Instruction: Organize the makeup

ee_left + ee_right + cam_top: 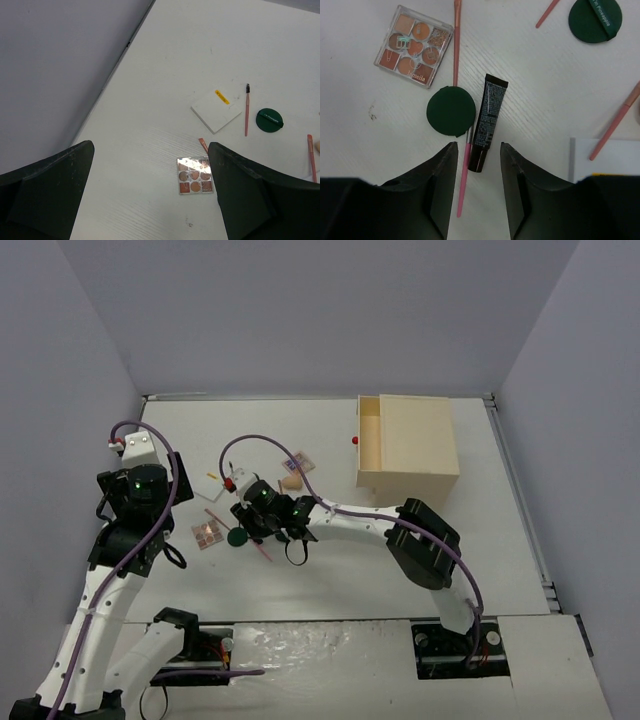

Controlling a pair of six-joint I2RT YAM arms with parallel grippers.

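In the right wrist view my right gripper (479, 150) is open and low over the table. The cap end of a black tube (487, 115) and a pink pencil (464, 185) lie between its fingers. A dark green disc (451, 110) lies just left of the tube. An eyeshadow palette (413, 46), a second green disc (595, 19) and a white card (605, 157) lie around it. My left gripper (151, 147) is open and empty above a palette (195, 175), with a white card (216, 110) and a green disc (269, 120) beyond. From above, the right gripper (262, 525) sits by a green disc (237, 537).
A beige wooden drawer box (408, 440) with a red knob (355, 440) stands at the back right, its drawer pulled out. A beige sponge (290, 482) and another palette (299, 462) lie beyond the right gripper. Grey walls enclose the table.
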